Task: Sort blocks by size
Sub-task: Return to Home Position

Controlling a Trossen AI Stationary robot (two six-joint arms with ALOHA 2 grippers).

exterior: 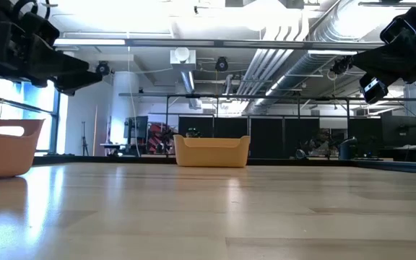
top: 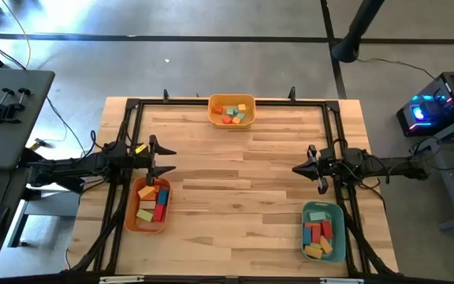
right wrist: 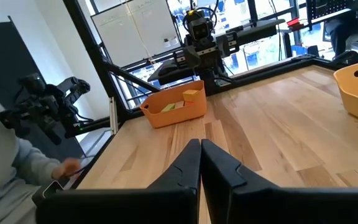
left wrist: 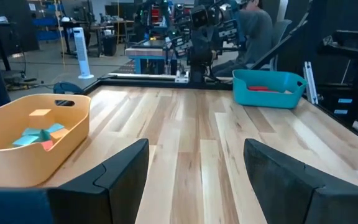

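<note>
The blocks [top: 161,209] are found in the yellow bin [top: 232,98], orange bin [top: 128,213] and teal bin [top: 322,207], the left gripper [top: 170,159] held wide-jawed beside the orange, the right gripper [top: 295,168] pressed closed near the teal

The wooden table [top: 243,181] stands on a grey concrete floor [top: 211,67], a dark desk [top: 30,130] beside it, and silver ducts [exterior: 323,29] run under the bright ceiling [exterior: 121,14].
</note>
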